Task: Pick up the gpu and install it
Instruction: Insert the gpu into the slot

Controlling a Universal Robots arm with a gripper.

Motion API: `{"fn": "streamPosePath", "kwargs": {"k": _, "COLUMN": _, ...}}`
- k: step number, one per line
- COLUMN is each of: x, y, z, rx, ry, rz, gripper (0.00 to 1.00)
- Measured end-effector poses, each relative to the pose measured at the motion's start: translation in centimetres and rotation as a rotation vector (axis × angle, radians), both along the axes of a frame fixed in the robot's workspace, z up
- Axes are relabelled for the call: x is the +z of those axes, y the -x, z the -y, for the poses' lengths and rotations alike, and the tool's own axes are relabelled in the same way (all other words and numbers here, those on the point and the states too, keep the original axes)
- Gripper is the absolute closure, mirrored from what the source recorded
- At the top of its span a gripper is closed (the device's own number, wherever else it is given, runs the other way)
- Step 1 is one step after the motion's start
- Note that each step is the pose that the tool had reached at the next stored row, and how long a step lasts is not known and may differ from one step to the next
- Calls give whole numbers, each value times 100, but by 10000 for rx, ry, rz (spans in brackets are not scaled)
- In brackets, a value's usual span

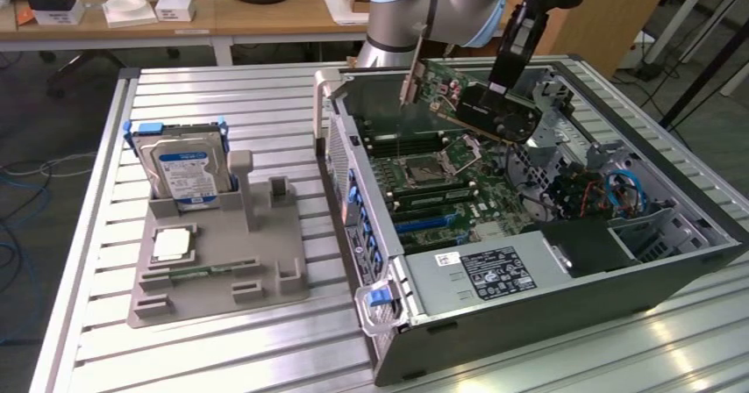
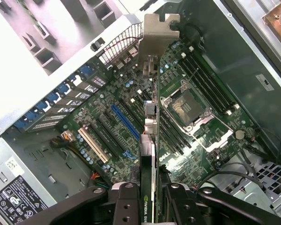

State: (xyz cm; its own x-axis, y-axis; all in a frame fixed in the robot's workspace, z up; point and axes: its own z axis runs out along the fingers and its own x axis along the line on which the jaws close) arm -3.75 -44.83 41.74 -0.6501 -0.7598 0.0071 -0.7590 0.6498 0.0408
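Setup: open case [image 1: 527, 340] lying on its side on a slatted metal table [image 1: 234, 358], with a grey tray [image 1: 223, 296] just beside it on the exterior view's left.

Case contents:
- 1 motherboard [image 1: 433, 200], flat on the case floor.
- 1 CPU socket [image 2: 187, 105], with nothing seated in it.
- 1 blue slot [image 2: 124, 122] and 1 white slot [image 2: 91, 143], both unfilled.
- 1 PSU [image 1: 492, 270], silver with a black label, at the near end.
- 1 bundle of blue cables [image 1: 626, 191], toward the exterior view's right.

Tray contents:
- 1 hard drive [image 1: 181, 169] with a blue label, standing upright in its holder at the far end.
- 1 square chip [image 1: 174, 244], lying flat in a recess.
- 1 memory stick [image 1: 193, 273], lying in a narrow groove nearer the camera.
- The remaining pockets hold nothing.

Task item: 1 gpu [image 1: 486, 103], held in the air above the open case. It is over the motherboard and tilted, well apart from the tray. The wrist view sees it edge-on. Its silver bracket [image 2: 159, 33] points toward the perforated rear wall, and the card runs above the socket-side slots. Its lower edge does not touch the board.

Gripper [image 1: 501, 90]: jaws clenched on the gpu. The two black fingers [image 2: 126, 199] press on opposite faces of the card at the end away from the bracket.
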Motion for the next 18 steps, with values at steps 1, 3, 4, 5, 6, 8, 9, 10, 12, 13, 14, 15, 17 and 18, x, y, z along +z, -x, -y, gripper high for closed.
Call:
{"fn": "streamPosePath", "kwargs": {"k": 1, "x": 0, "y": 0, "z": 0, "rx": 12, "ry": 0, "rz": 0, "gripper": 74}}
{"fn": "streamPosePath", "kwargs": {"k": 3, "x": -2, "y": 0, "z": 0, "rx": 38, "ry": 1, "rz": 0, "gripper": 74}}
{"fn": "streamPosePath", "kwargs": {"k": 4, "x": -2, "y": 0, "z": 0, "rx": 49, "ry": 2, "rz": 0, "gripper": 74}}
{"fn": "streamPosePath", "kwargs": {"k": 5, "x": -3, "y": 0, "z": 0, "rx": 61, "ry": 2, "rz": 0, "gripper": 74}}
{"fn": "streamPosePath", "kwargs": {"k": 6, "x": -4, "y": 0, "z": 0, "rx": 73, "ry": 0, "rz": 0, "gripper": 74}}
{"fn": "streamPosePath", "kwargs": {"k": 8, "x": -6, "y": 0, "z": 0, "rx": 95, "ry": 1, "rz": 0, "gripper": 74}}
{"fn": "streamPosePath", "kwargs": {"k": 9, "x": -7, "y": 0, "z": 0, "rx": 106, "ry": 1, "rz": 0, "gripper": 74}}
{"fn": "streamPosePath", "kwargs": {"k": 10, "x": -8, "y": 0, "z": 0, "rx": 117, "ry": 2, "rz": 0, "gripper": 74}}
{"fn": "streamPosePath", "kwargs": {"k": 12, "x": -10, "y": 0, "z": 0, "rx": 136, "ry": 1, "rz": 0, "gripper": 74}}
{"fn": "streamPosePath", "kwargs": {"k": 13, "x": -10, "y": 0, "z": 0, "rx": 145, "ry": 1, "rz": 0, "gripper": 74}}
{"fn": "streamPosePath", "kwargs": {"k": 14, "x": -11, "y": 0, "z": 0, "rx": 155, "ry": 2, "rz": 0, "gripper": 74}}
{"fn": "streamPosePath", "kwargs": {"k": 15, "x": -12, "y": 0, "z": 0, "rx": 164, "ry": 1, "rz": 0, "gripper": 74}}
{"fn": "streamPosePath", "kwargs": {"k": 17, "x": -13, "y": 0, "z": 0, "rx": 182, "ry": 1, "rz": 0, "gripper": 74}}
{"fn": "streamPosePath", "kwargs": {"k": 18, "x": -14, "y": 0, "z": 0, "rx": 191, "ry": 1, "rz": 0, "gripper": 74}}
